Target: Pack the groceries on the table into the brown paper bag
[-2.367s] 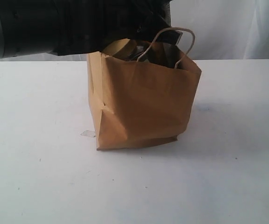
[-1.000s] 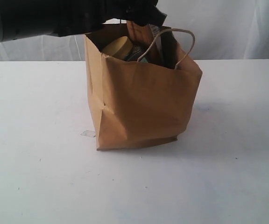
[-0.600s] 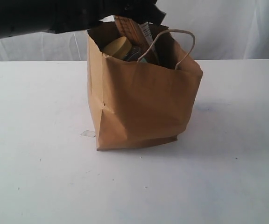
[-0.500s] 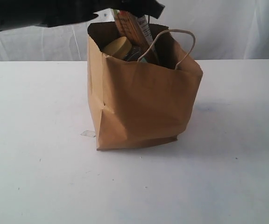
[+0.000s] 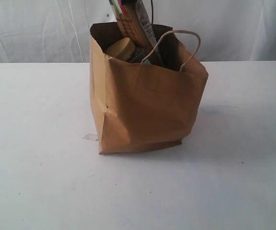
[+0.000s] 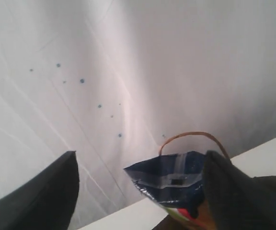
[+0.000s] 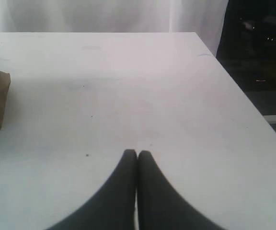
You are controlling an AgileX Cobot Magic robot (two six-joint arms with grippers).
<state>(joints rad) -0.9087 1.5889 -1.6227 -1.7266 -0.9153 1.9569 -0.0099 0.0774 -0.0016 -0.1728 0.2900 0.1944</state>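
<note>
So the brown paper bag (image 5: 147, 110) is standing upright on the white worktop (image 5: 42, 143) with its mouth wide open. The spaghetti pack (image 5: 135, 21) is in it on end, poking well above the rim. My guess is it's just longer than the bag is tall, so it has to lean on the rear wall instead of lying flat. The clear jar with the mustard lid (image 5: 121, 48) sits lower inside the bag, in front of the pack and just under the front rim. The near cord handle (image 5: 181, 31) arches up over that rim.

The left pincer (image 6: 140, 160) is above the bag's mouth with its fingers spread wide. The top of the pack is between them, but it isn't pinched. It sits close to one finger, and I can't tell if they're actually touching. To me that looks like a drop-off, with the fingers wide enough not to drag the pack back out.

The right pincer (image 7: 137, 154) is pressed together on nothing, low over bare worktop and well off to the side of the bag. It's probably parked there to stay out of the way.

I can't spot any groceries lying around the bag, so packing looks basically done. I can't see the rest of what's in the bag from here. The only worry is that tall pack tipping.
</note>
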